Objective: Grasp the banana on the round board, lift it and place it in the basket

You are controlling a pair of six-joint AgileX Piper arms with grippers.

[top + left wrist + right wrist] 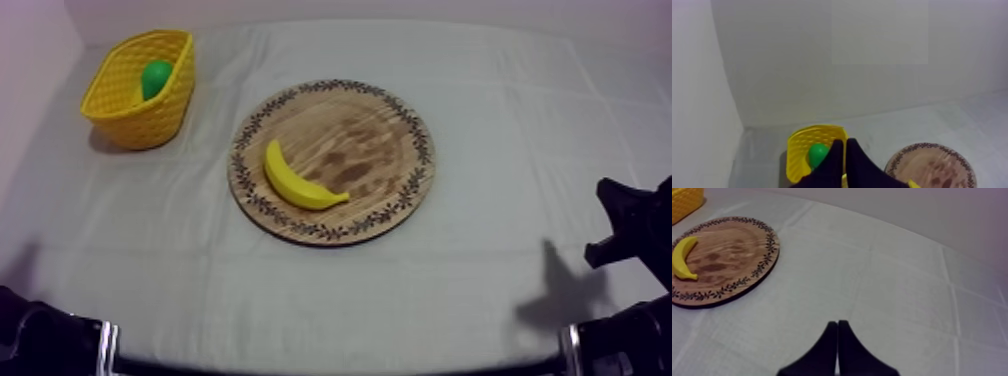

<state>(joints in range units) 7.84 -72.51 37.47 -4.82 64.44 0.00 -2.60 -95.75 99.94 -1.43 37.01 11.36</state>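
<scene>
Left pincer (844, 145), sitting clenched and empty like the right pincer (837, 324), is probably needing to open and straddle crosswise the banana (295, 182) lying on the wooden board (370, 140), on its side nearest the yellow basket (150, 120).

Left end effector (845, 145), right end effector (837, 324): both pinched closed.

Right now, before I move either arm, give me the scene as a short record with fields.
banana: lying on the left part of the board, nothing gripping it
board: mid-table
basket: far left of the table, apart from the board
in basket: a green fruit
left jaws: shut on nothing, pointing toward the basket
right jaws: shut on nothing, over bare cloth to the right of the board
task: not begun
</scene>
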